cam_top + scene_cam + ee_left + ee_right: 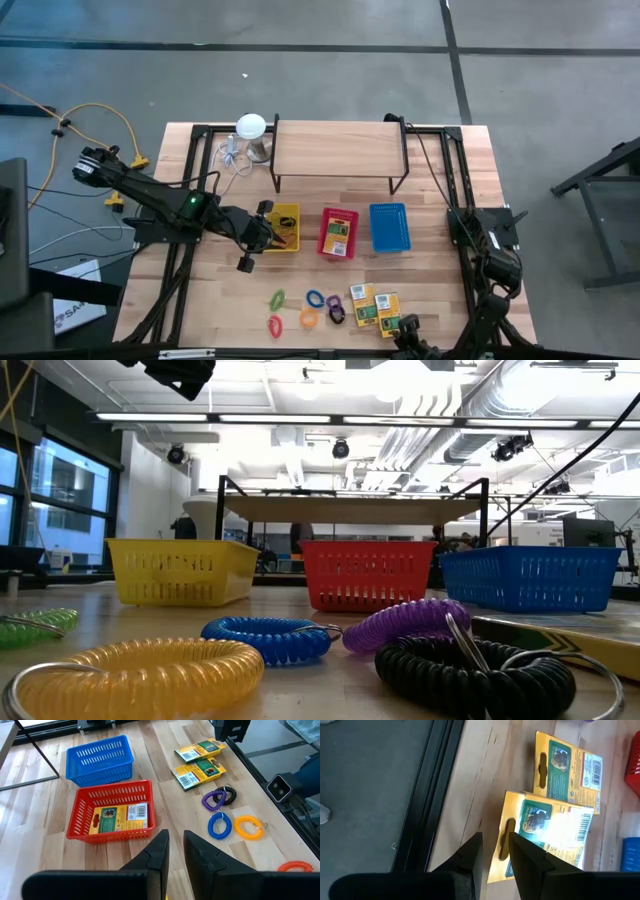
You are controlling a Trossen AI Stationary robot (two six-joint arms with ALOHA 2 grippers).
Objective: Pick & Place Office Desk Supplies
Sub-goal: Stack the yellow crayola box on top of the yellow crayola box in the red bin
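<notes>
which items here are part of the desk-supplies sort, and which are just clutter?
Job items:
coil rings
card boxes
yellow basket
red basket with one box inside
blue basket

Lying about:
white round-topped object with cable
wooden shelf

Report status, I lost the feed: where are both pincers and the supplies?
Left pincer at the yellow basket, empty. Right pincer over a card box. One box in red basket. Coil rings loose.

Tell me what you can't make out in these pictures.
- Yellow basket contents: high view, left gripper covers part of it.
- Print on the card boxes: right wrist view, too blurred.
- Right gripper: high view, cut off at the picture's bottom edge.
</notes>
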